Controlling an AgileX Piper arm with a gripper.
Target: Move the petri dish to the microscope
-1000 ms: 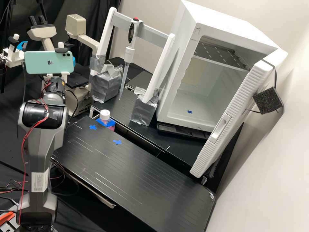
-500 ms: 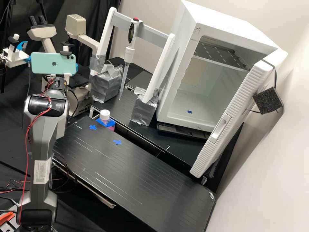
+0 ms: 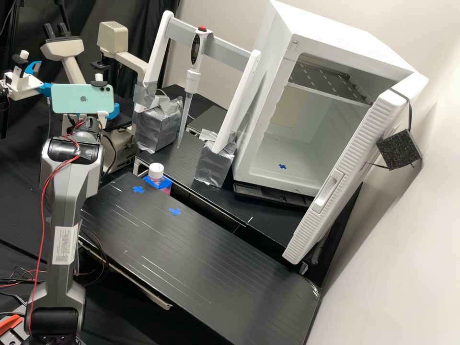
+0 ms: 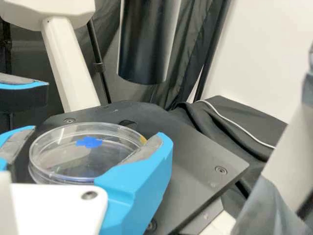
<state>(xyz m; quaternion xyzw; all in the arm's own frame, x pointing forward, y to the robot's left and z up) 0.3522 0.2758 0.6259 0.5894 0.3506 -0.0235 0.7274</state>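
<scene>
In the high view a blue finger of my gripper [image 3: 114, 111] shows behind the phone, at the stage of the cream microscope [image 3: 112, 37]. The wrist view has the clear round petri dish [image 4: 73, 166] held between both blue fingers of my gripper [image 4: 93, 138], with a blue mark showing at its top. Under and around the dish lies the flat black microscope stage [image 4: 195, 169]; whether the dish touches it I cannot tell. A black cylinder [image 4: 146, 44] of the microscope hangs above, beyond the dish.
Right of the microscope, a pipette [image 3: 192, 79] hangs on a white frame [image 3: 158, 52] with taped feet. A white-capped bottle [image 3: 156, 173] stands by the black bench platform [image 3: 191, 258]. The white incubator [image 3: 306, 143] has its door open. A second arm [image 3: 21, 86] is at far left.
My arm has swung to the right in the high view, carrying the phone and gripper with it. Over the last half second the gripper has also dropped slightly.
</scene>
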